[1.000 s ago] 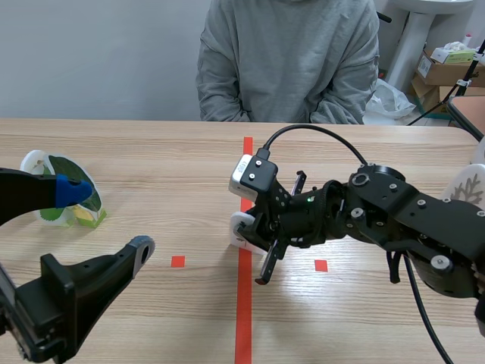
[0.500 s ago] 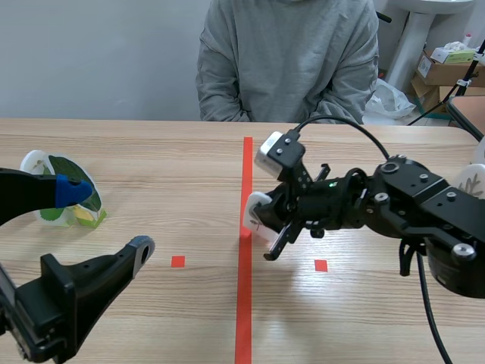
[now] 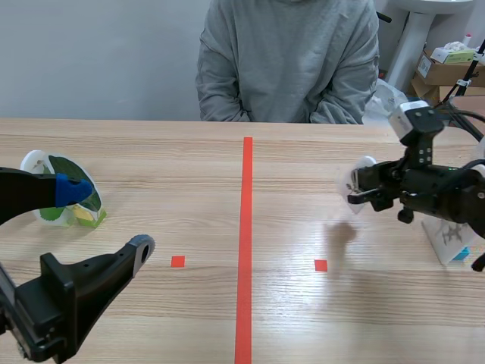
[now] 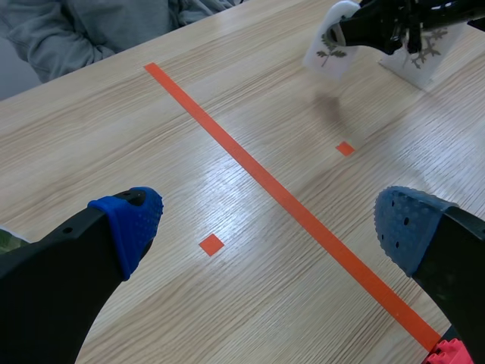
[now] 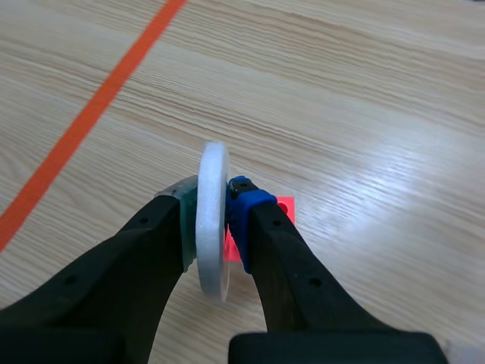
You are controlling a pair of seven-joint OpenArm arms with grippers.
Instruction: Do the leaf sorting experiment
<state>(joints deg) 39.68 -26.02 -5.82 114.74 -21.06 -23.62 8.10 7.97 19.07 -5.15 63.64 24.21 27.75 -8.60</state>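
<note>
The right gripper [image 3: 355, 189] is shut tight on a white disc [image 3: 356, 180]. In the scene view the disc is at 3 o'clock on the table [image 3: 189, 159], well right of the red line [image 3: 246, 227]. It hangs in the air, and its shadow lies on the wood under it.

The disc stands on its edge, straight up and down. In the right wrist view the thin rim of the disc [image 5: 213, 174] points back at the camera. Its two flat sides press against the pads of the right gripper [image 5: 214, 203], one pad on each side. A red block [image 5: 284, 206] shows just past it.

From the left wrist view, one flat side of the disc [image 4: 330, 47] shows a small dark leaf. The leaf runs up and down, a bit tilted. No words can be made out on it. A white stand [image 4: 424, 59] with a branchy leaf picture sits just beside the disc.

The left gripper [image 3: 106, 221] is at 8 o'clock with its fingers wide apart, holding nothing. Seen from its own camera, the left gripper [image 4: 265, 220] has bare table between its blue pads.

Some discs with green leaves [image 3: 53, 171] lie at 9 o'clock. A person in a grey top [image 3: 288, 61] sits at 12 o'clock. Boxes [image 3: 443, 72] sit at 2 o'clock, and their print is too small to read.
</note>
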